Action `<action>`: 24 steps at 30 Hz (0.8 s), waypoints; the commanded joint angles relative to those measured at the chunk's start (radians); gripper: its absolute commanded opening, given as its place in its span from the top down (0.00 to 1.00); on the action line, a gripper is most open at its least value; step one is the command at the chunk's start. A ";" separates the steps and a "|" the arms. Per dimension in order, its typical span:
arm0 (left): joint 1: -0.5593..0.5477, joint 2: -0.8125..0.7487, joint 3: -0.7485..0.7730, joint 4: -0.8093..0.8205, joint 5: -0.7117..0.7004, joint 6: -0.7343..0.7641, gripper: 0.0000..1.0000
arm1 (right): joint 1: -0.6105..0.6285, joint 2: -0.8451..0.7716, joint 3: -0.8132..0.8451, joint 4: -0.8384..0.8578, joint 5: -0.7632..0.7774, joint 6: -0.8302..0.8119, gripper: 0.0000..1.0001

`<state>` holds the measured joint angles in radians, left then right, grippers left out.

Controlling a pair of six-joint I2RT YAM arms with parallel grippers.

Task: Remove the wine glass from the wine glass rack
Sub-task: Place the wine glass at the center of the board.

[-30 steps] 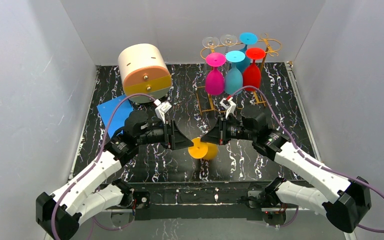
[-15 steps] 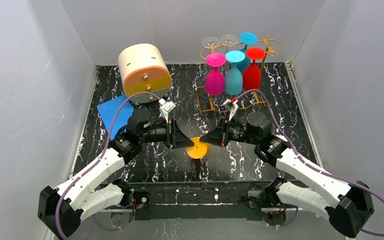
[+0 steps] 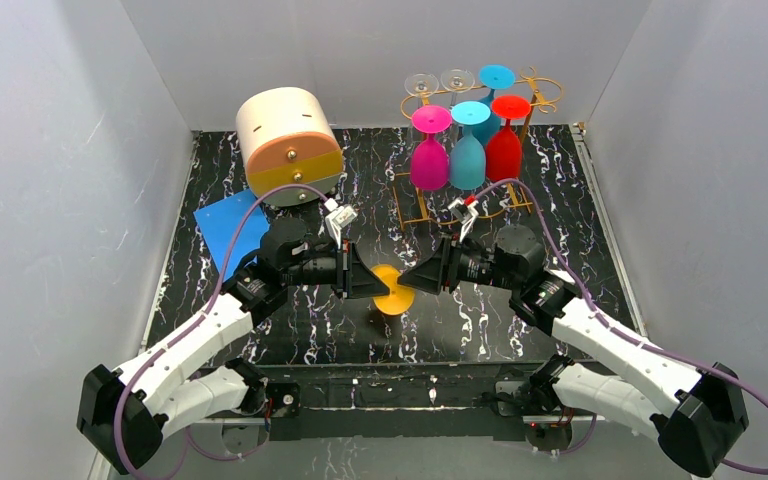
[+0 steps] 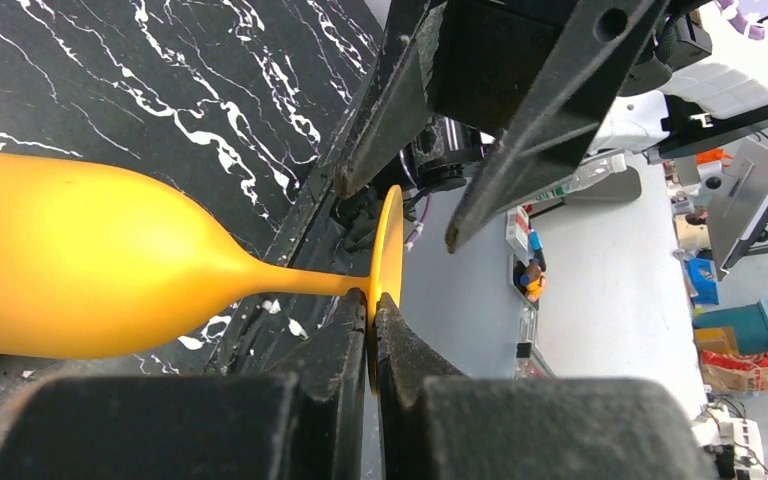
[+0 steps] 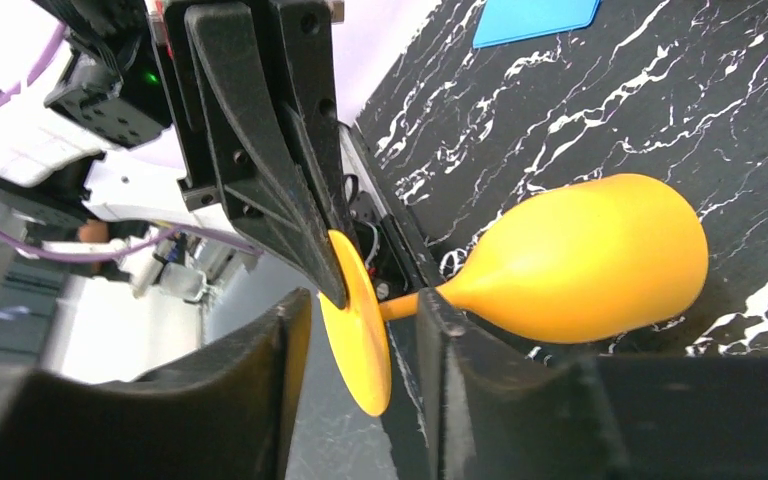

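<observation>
A yellow wine glass [image 3: 396, 291] hangs upside down above the table's middle, between my two grippers. My left gripper [image 3: 379, 286] is shut on the rim of its round foot [image 4: 389, 235]; in the left wrist view the jaws [image 4: 372, 306] pinch the disc where the stem meets it, and the bowl [image 4: 80, 262] points left. My right gripper [image 3: 409, 281] stands open, its fingers on either side of the foot [image 5: 360, 345] without touching it. The golden wine glass rack [image 3: 544, 94] stands at the back right.
Pink [image 3: 428, 162], light blue [image 3: 468, 158] and red [image 3: 504, 150] glasses hang upside down on the rack, with two clear ones [image 3: 422, 83] behind. A cream and orange drum [image 3: 290, 146] lies at the back left beside a blue sheet [image 3: 222, 226]. White walls enclose the table.
My left gripper has shut on the yellow glass's foot. My right gripper, shut on that foot before, has opened and let go. The glass moved slightly away from the table's front edge.
</observation>
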<state>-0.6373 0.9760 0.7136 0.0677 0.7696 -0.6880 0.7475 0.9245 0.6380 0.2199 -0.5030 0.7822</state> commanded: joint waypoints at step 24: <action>-0.004 -0.020 0.003 0.150 -0.015 0.040 1.00 | 0.004 0.067 -0.181 0.476 -0.187 0.117 0.79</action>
<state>-0.6376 0.9764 0.7155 0.1501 0.7418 -0.6392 0.7475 0.9791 0.4629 0.5625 -0.6811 0.8783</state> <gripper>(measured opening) 0.020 0.222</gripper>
